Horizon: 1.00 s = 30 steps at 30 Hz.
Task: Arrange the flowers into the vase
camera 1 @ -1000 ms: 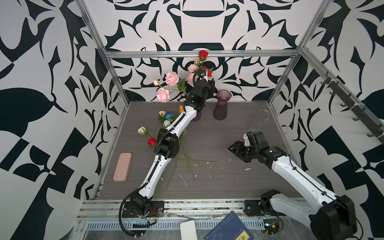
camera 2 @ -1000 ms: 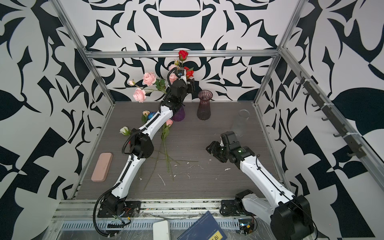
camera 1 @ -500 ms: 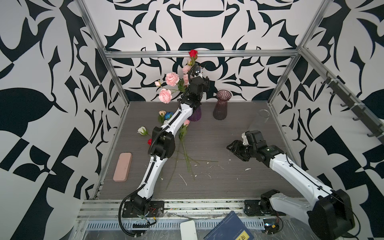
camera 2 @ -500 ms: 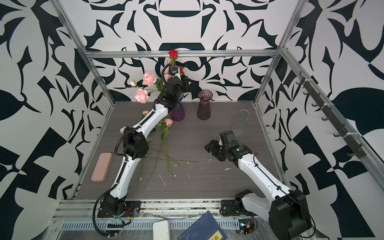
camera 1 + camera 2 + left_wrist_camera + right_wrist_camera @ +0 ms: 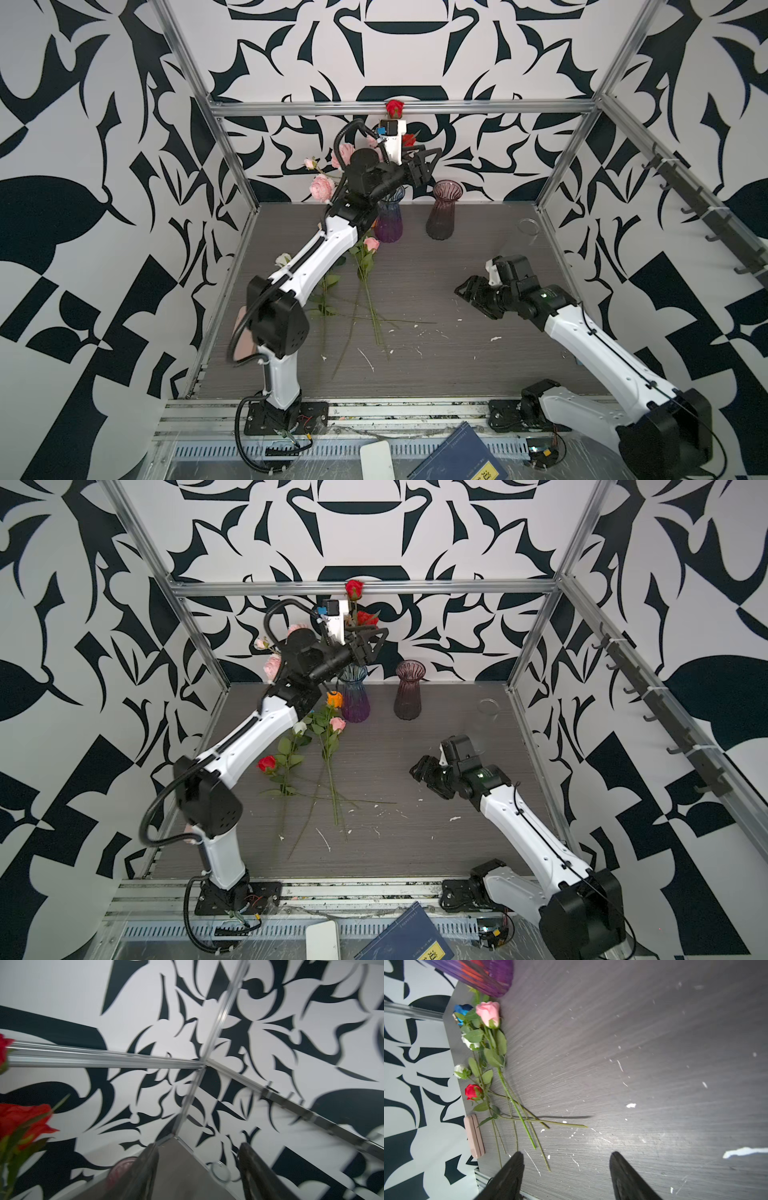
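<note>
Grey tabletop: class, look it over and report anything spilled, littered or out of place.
Small white scraps litter the dark grey wood-grain tabletop, mostly around the stem ends of the loose green-stemmed roses. They look like stray debris. The roses themselves lie in a crossed heap.

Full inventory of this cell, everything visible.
blue-purple vase: 1, blue-purple, table back
mauve vase: 1, mauve, right of it
red roses: 2, red, in blue-purple vase
pink spray: 1, pink, left of them
loose roses: 7, pink/orange/blue/peach/red/two white, lying table left
glass vessel: 1, clear, back right
block: 1, pink, table's left edge
book: 1, blue, front, off table
left gripper: open, raised beside red roses
right gripper: open, over table's right
</note>
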Motion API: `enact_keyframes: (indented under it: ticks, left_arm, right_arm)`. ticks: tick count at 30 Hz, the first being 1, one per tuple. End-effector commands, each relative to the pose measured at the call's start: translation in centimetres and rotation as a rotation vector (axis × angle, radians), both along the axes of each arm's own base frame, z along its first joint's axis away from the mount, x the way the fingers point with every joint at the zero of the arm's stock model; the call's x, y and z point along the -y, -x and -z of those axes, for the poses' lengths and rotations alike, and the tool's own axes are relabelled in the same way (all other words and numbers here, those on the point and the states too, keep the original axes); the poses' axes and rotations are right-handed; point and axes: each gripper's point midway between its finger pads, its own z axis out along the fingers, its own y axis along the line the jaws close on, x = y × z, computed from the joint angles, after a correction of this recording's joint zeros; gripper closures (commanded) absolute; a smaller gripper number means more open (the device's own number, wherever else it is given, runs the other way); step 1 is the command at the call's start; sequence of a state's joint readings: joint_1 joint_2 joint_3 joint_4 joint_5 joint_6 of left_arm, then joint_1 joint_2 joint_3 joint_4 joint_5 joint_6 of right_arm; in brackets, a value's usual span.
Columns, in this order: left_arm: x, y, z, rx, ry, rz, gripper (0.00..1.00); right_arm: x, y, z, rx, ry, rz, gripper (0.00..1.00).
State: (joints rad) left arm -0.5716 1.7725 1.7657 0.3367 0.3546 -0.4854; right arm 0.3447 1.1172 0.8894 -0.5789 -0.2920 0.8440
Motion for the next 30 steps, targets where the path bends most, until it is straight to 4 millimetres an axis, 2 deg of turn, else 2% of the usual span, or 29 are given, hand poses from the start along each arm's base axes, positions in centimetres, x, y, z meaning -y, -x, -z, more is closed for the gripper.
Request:
enact_keyframes:
  ticks: [1,4,6,9,13,15,17,20,22,24,27,30]
  left_arm:
    - [-1.0,6.3,0.8,-0.012,-0.034,0.158,0.36]
    - [-3.3,10.5,4.7,-0.068,-0.132,0.152,0.34]
    - [-5.7,13.0,7.3,-0.109,-0.191,0.109,0.33]
    - [-8.6,15.9,10.8,-0.175,-0.24,0.058,0.31]
    - [-11.0,18.9,13.4,-0.221,-0.264,0.037,0.3]
    - [-11.5,20.1,14.0,-0.228,-0.269,0.055,0.29]
    - [-11.9,20.6,14.5,-0.232,-0.294,0.052,0.29]
    - [-12.4,20.7,14.7,-0.231,-0.341,0.031,0.28]
    - [-12.5,20.7,14.6,-0.219,-0.362,0.027,0.28]
    - [-12.4,20.8,14.4,-0.209,-0.372,0.031,0.27]
    - [-12.2,20.8,14.6,-0.206,-0.388,0.044,0.27]
    - [-12.1,20.7,14.9,-0.206,-0.402,0.049,0.27]
  right_arm:
    - [-0.1,-3.7,-4.5,0.095,0.046,-0.046,0.32]
    - [-0.1,-8.7,-7.9,0.139,0.088,-0.054,0.32]
    - [-0.4,-12.4,-9.6,0.168,0.106,-0.055,0.33]
    - [0.0,-17.7,-12.0,0.238,0.182,-0.015,0.34]
    - [1.3,-23.3,-13.5,0.244,0.254,0.048,0.34]
    - [1.8,-25.5,-12.8,0.213,0.277,0.064,0.34]
    - [2.3,-27.0,-12.9,0.214,0.286,0.09,0.34]
    - [3.4,-28.5,-11.6,0.189,0.259,0.136,0.35]
    - [3.3,-29.5,-10.8,0.19,0.217,0.133,0.36]
    - [3.1,-30.3,-10.2,0.208,0.183,0.13,0.37]
    - [3.1,-31.0,-8.4,0.188,0.152,0.124,0.38]
    - [3.0,-31.5,-7.9,0.173,0.143,0.115,0.39]
